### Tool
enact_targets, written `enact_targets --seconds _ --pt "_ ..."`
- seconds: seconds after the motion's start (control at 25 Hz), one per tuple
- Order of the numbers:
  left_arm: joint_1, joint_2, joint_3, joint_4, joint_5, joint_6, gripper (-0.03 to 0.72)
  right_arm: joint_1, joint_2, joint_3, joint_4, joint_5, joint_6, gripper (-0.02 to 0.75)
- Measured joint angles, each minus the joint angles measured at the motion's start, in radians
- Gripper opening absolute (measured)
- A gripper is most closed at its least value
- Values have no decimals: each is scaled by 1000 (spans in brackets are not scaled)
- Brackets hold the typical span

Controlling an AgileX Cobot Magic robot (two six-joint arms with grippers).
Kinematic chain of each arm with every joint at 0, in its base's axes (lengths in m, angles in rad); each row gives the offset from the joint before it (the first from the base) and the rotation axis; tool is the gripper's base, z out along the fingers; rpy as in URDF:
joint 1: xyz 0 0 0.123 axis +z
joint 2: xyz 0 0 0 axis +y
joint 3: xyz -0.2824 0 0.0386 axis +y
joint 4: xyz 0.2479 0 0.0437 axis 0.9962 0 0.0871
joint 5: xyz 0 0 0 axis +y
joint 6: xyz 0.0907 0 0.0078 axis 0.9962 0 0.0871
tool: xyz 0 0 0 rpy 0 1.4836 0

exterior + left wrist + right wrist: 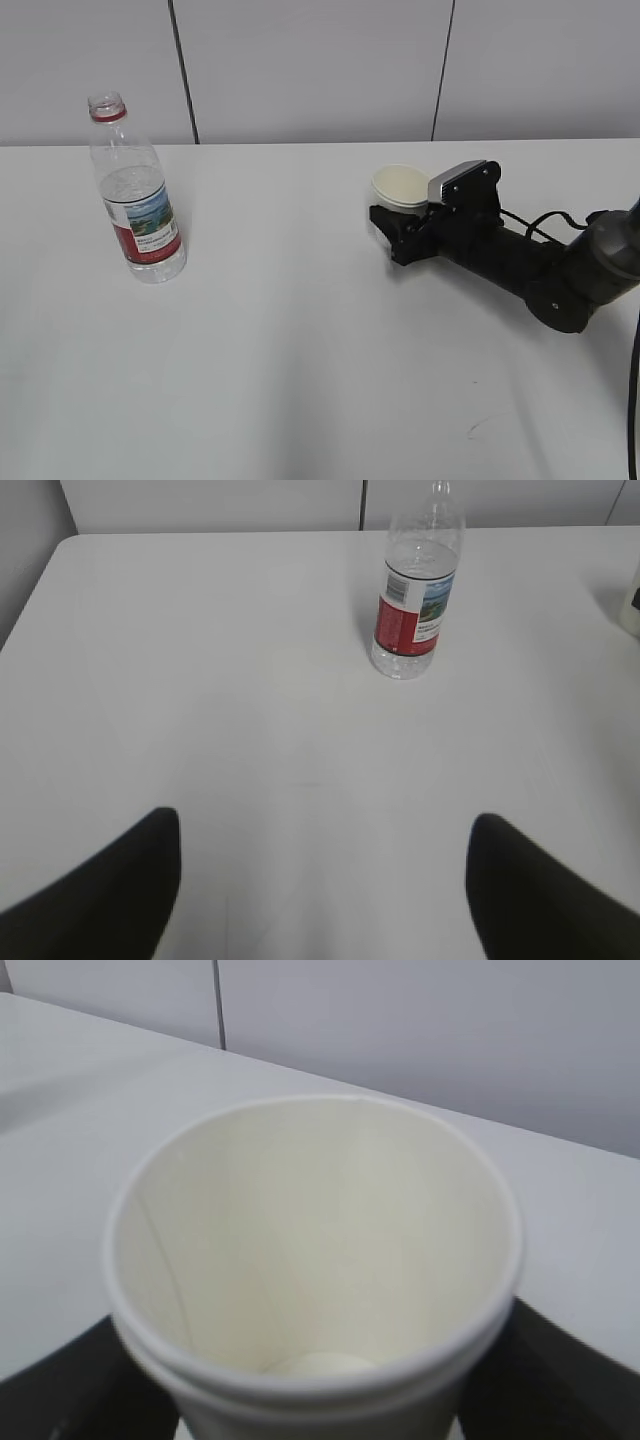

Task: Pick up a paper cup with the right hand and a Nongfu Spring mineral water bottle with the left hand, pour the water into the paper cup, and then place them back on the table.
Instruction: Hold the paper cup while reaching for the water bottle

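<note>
The paper cup (pixel 400 186) stands upright on the table (pixel 300 330), right of centre. My right gripper (pixel 399 230) lies low on the table around the cup's lower part. In the right wrist view the empty cup (pixel 310 1250) fills the frame, with a black finger (pixel 60 1380) against each side of it. The Nongfu Spring bottle (pixel 137 195) stands upright at the far left, uncapped, part full of water. My left gripper (pixel 325 820) is open and empty. It hangs above bare table, well short of the bottle (pixel 415 590). The left arm is out of the exterior view.
A grey panelled wall (pixel 320 70) runs behind the table's far edge. A small dark scratch (pixel 480 425) marks the tabletop at the front right. The right arm's cable (pixel 540 225) loops over the table beside the arm.
</note>
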Motion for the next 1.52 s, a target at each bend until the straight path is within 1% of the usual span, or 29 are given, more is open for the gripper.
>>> enact_targets --seconds 0.32,0.68,0.76,0.88,1.04,1.12,1.28,1.4,1.52 --pt "0 0 0 0 0 0 526 0 0 0 -45 -3 13 520" --pt "0 1 0 -11 -1 0 526 1 -110 0 -198 5 111 519" --pt "0 21 0 -11 -4 0 526 5 -131 0 -214 10 123 519" --pt "0 71 -6 -44 -21 22 526 32 -163 0 -230 44 136 519" --pt "0 139 -28 -88 -147 72 529 82 -194 0 -246 82 150 519" --pt "0 176 -30 -94 -218 92 530 104 -203 0 -252 91 165 519" --pt "0 273 -30 -113 -357 165 533 119 -216 0 -256 107 187 519" --pt "0 366 -23 -172 -496 197 547 121 -216 0 -260 125 190 519" --pt "0 457 17 -245 -609 263 559 121 -216 0 -260 134 192 519"
